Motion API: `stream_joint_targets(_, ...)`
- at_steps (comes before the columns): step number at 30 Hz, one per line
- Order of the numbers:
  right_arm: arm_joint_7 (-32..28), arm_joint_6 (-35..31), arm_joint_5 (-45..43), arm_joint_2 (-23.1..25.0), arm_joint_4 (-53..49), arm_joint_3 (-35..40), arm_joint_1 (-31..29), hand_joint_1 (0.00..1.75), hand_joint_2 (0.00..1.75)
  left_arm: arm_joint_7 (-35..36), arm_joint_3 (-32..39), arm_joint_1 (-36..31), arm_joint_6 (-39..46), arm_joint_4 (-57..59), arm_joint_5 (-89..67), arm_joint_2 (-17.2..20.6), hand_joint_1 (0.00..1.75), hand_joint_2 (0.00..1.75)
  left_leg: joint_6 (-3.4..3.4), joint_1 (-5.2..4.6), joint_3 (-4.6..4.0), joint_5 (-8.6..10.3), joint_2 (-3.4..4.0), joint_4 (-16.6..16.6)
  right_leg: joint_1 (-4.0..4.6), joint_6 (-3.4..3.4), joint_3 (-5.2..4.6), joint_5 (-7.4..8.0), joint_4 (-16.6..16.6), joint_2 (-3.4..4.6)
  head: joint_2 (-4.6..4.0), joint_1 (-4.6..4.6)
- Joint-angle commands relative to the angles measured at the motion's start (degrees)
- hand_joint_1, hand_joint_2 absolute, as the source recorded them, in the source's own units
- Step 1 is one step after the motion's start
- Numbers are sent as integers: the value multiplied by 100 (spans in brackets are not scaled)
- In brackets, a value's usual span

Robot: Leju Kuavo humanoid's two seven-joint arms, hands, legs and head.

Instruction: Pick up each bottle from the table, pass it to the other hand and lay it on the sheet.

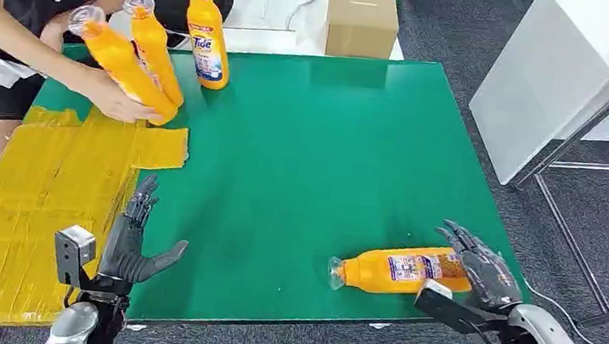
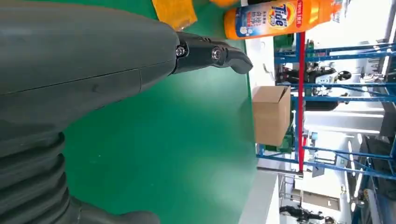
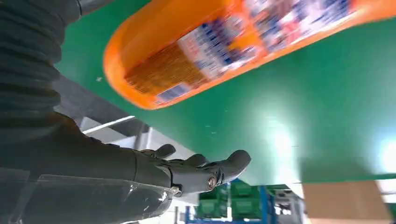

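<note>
Orange detergent bottle lies on its side on the green worktop, so the right hand cups its base with wide, empty fingers, while the left hand waits open beside the yellow sheet for the pass.

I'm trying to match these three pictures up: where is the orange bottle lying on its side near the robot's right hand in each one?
Head view: lying bottle, near the table's front edge, base by the right hand.
Left wrist view: not in it; the bottle there is the upright one.
Right wrist view: lying bottle, close above the thumb.
Shared landmark: the cardboard box.
</note>
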Motion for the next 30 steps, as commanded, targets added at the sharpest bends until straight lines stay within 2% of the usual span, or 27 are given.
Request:
stream_joint_targets(1,103,-177,495,328,1177,-78,-432,0,175,-5,-101,-220,33,553,98,-112,0,175,-6,6,43,-11,8,-9,9,-10,46,-5,-18,-2,0,0)
stream_joint_targets(9,211,-319,1160,543,1921,384,-940,0,175,-79,-339,-288,159,466,-175,-106,0,175,-6,5,34,-6,14,-9,7,-10,32,1,-14,6,0,-2)
stream_joint_targets(17,244,-258,1347,614,2215,614,-1140,0,175,-74,-388,-302,125,417,-190,-85,0,175,-5,5,28,-7,12,-5,7,-7,28,-2,-11,6,0,0)
stream_joint_targets(18,238,-259,1378,693,2339,679,-1219,0,175,-74,-391,-303,123,399,-192,-81,0,175,-7,5,47,-15,20,-6,9,-11,47,-7,-13,10,0,-2)
stream_joint_targets(23,227,-358,1487,984,2818,971,-1534,0,175,-79,-439,-389,156,449,-291,-74,0,175,-8,8,39,-10,20,-6,10,-12,38,-1,-12,12,0,0)
stream_joint_targets(30,169,-215,1651,1077,3544,1574,-1978,0,175,-80,-447,-544,160,663,-303,-132,0,175,-8,8,59,-7,31,-9,13,-13,52,2,-15,12,0,0)
